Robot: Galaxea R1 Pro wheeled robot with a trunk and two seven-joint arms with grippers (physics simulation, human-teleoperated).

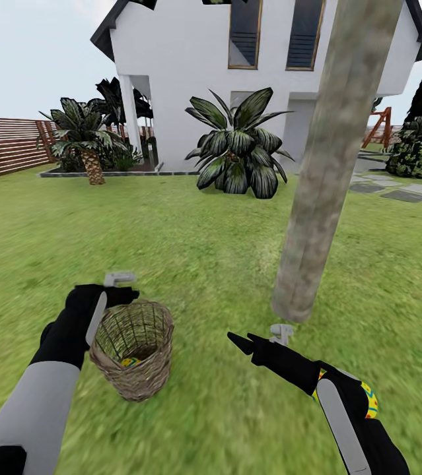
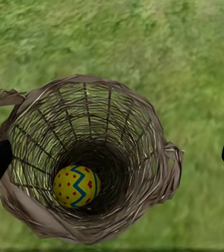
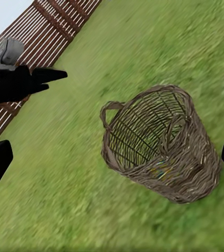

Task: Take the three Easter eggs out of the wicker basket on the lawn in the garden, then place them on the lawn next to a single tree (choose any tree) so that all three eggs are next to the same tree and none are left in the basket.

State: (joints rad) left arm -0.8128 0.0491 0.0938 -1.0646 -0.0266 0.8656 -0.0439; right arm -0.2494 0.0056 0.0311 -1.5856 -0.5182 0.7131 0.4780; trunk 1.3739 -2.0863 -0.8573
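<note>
The wicker basket (image 1: pixel 133 359) is standing upright on the lawn (image 1: pixel 191 257), just beside the tree (image 1: pixel 329 165)'s mottled trunk; one yellow Easter egg (image 2: pixel 76 186), blue-zigzagged and red-dotted, is lying inside.

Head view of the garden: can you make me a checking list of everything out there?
Surface: bright green grass lawn, flat.
Job's things: tan woven wicker basket stands on the grass near the thick grey-brown tree trunk; one yellow egg with a blue zigzag and red dots lies inside; another patterned egg seems to peek from behind the right arm.
Clutter: nothing seen.
Grippers: left tool open, over the basket; right tool open, empty, near the trunk's foot.
Cables: nothing seen.
Surroundings: white house, brown slatted fence, short palm, grey paving stones.
</note>
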